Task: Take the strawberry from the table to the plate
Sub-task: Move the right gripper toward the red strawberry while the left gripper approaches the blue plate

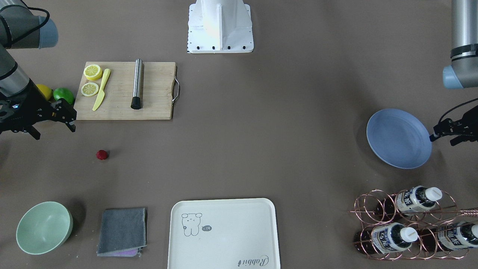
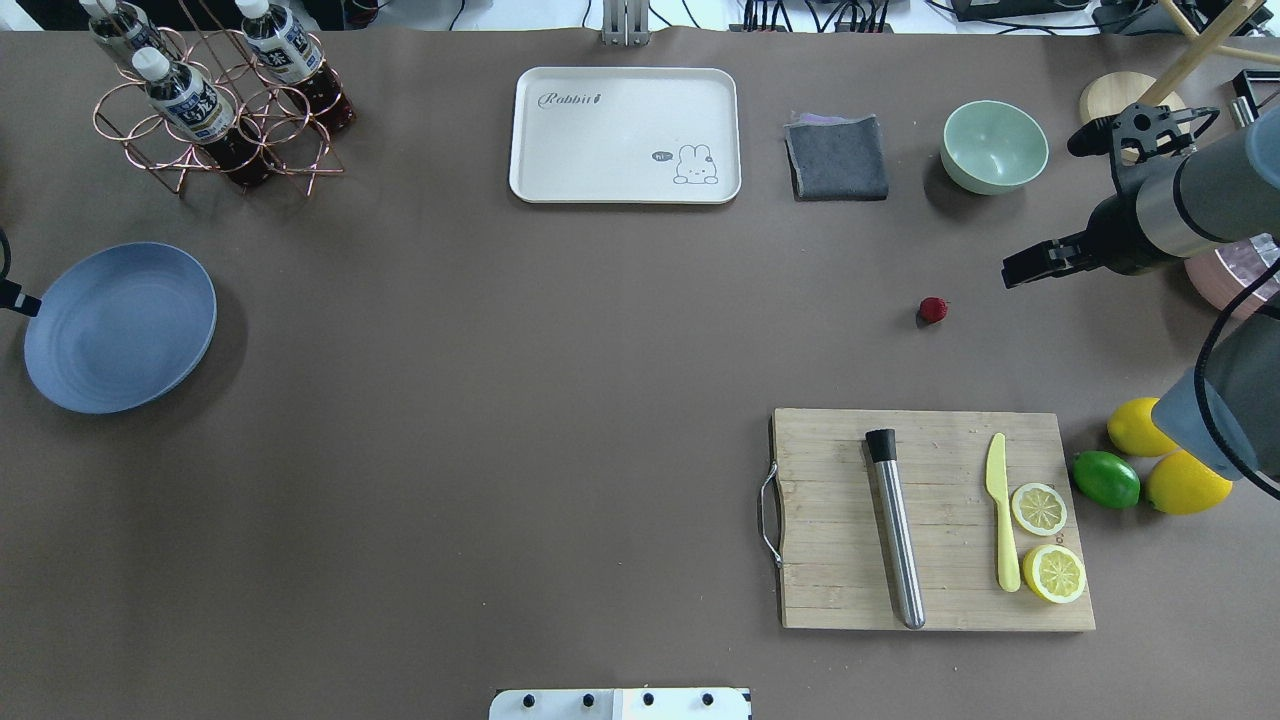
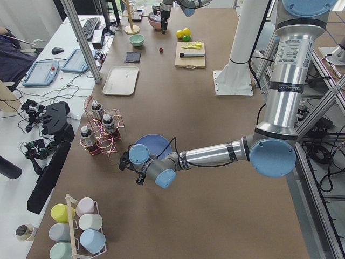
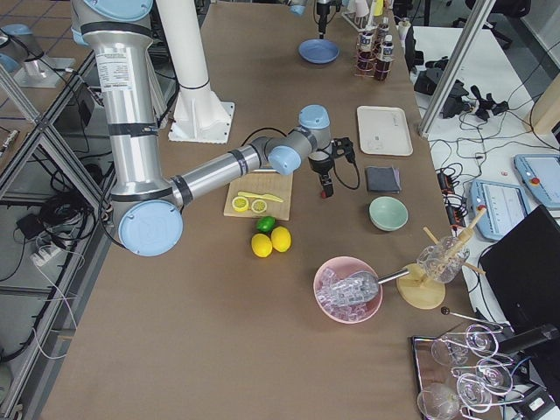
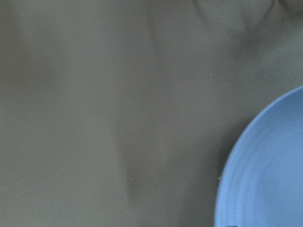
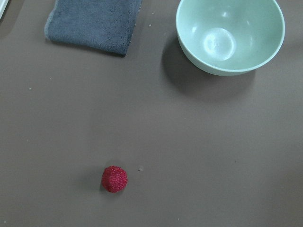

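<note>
The strawberry (image 1: 101, 154) (image 2: 932, 309) lies alone on the bare table (image 2: 560, 400), small and dark red; it also shows low in the right wrist view (image 6: 114, 178). My right gripper (image 1: 55, 131) (image 2: 1041, 210) hovers open and empty off to the berry's side, toward the table's right end. The blue plate (image 1: 397, 138) (image 2: 120, 325) (image 5: 265, 175) sits empty at the far left end. My left gripper (image 1: 443, 139) stands open and empty at the plate's outer rim.
A wooden cutting board (image 2: 930, 440) carries lemon halves, a yellow knife and a steel tube. Beside it lie lemons (image 2: 1185, 485) and a lime (image 2: 1105, 479). A green bowl (image 2: 995, 146), grey cloth (image 2: 837, 158), cream tray (image 2: 625, 135) and bottle rack (image 2: 215, 110) line the far edge.
</note>
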### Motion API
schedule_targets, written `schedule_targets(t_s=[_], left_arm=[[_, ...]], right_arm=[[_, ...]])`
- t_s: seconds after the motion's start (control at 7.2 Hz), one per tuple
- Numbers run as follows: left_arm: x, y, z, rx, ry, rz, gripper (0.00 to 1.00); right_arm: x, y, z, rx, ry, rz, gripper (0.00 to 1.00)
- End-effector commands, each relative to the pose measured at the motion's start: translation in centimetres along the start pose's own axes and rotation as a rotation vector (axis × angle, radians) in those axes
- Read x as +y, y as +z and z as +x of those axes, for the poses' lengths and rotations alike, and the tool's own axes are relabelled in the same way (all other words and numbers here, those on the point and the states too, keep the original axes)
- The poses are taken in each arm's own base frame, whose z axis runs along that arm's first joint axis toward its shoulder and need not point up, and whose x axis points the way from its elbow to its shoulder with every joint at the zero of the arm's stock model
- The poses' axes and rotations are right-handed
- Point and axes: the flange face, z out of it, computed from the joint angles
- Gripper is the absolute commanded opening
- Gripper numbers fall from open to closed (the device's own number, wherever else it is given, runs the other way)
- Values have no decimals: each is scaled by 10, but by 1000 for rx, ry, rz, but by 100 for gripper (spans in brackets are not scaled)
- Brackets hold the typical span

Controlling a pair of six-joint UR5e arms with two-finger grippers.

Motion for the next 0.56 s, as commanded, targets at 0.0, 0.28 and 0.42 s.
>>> schedule_targets(t_s=[0.0,0.28,0.42], left_arm=[[0,7,8,9,17,-12,67],[1,14,16,16,34,-21,60],[0,15,18,17,38,-21,51]], right_arm=[[1,2,-1,1,-2,-2,100],[1,2,0,3,-1,-2,100],[1,4,1,5,-1,-4,100]])
